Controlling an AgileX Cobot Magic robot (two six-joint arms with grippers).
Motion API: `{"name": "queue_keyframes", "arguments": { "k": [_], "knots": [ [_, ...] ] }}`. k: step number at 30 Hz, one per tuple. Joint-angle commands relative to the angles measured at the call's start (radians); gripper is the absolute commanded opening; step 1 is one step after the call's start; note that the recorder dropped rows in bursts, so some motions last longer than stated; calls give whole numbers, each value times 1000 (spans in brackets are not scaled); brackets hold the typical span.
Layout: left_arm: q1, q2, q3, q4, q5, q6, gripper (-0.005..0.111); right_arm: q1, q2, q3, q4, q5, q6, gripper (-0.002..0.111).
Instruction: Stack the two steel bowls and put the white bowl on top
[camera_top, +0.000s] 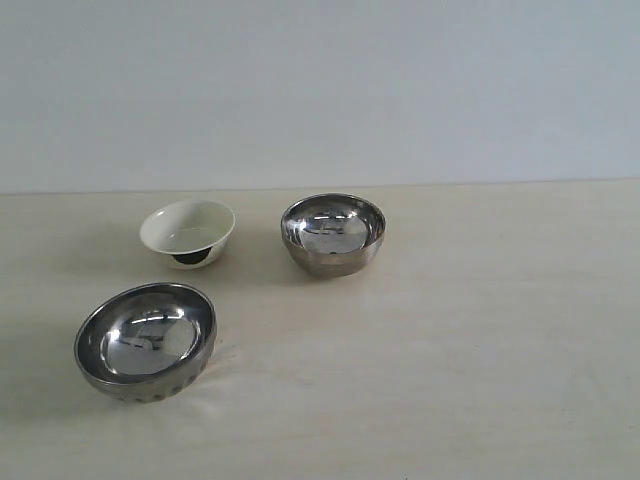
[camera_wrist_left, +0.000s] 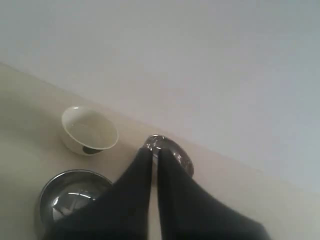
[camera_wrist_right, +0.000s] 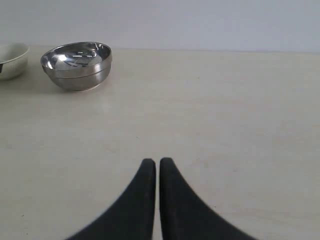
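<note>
In the exterior view you have all three bowls upright and apart on the worktop (camera_top: 480, 350), with nothing nested. The white bowl (camera_top: 188, 232) sits toward the back left and seems to lean a little on its dark base. The plain steel bowl (camera_top: 333, 233) stands beside it to the right with a clear gap between them. The dimpled steel bowl (camera_top: 146, 340) is nearer the camera on the left. Neither arm shows in this view. In the left wrist view, your left end effector (camera_wrist_left: 155, 151) has its jaws pressed together and holds nothing. The white bowl (camera_wrist_left: 90, 131) and the dimpled steel bowl (camera_wrist_left: 75, 197) lie to one side of it. The plain steel bowl (camera_wrist_left: 181, 158) is partly hidden behind the fingertips; I read that as an overlap in the line of sight rather than contact, since no arm appears near that bowl from outside. In the right wrist view, your right end effector (camera_wrist_right: 157, 162) is likewise closed and empty over bare worktop. The plain steel bowl (camera_wrist_right: 76, 65) is well apart from it, and only a slice of the white bowl (camera_wrist_right: 10, 60) shows at the frame edge. By my judgement none of the task is done. You have one steel bowl to set inside the other, then the white bowl to place on top, and either end effector must open before it can take a rim.
</note>
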Motion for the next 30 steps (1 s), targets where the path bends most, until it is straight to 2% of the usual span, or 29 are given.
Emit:
{"name": "queue_keyframes", "arguments": {
  "k": [1,4,8,13,20,30],
  "knots": [
    [-4,9,-58,-25,126,61,4,-8,-5,-1,-6,-5,0,0],
    [-4,9,-66,-68,137,63,4,-8,-5,-1,-6,-5,0,0],
    [-4,9,-67,-66,159,169,4,-8,-5,-1,-6,-5,0,0],
    [-4,9,-67,-98,261,164,4,-8,-5,-1,-6,-5,0,0],
    [-4,7,-67,-95,308,164,4,-8,-5,-1,-6,-5,0,0],
    [-4,7,-67,-81,274,164,4,-8,-5,-1,-6,-5,0,0]
  ]
}}
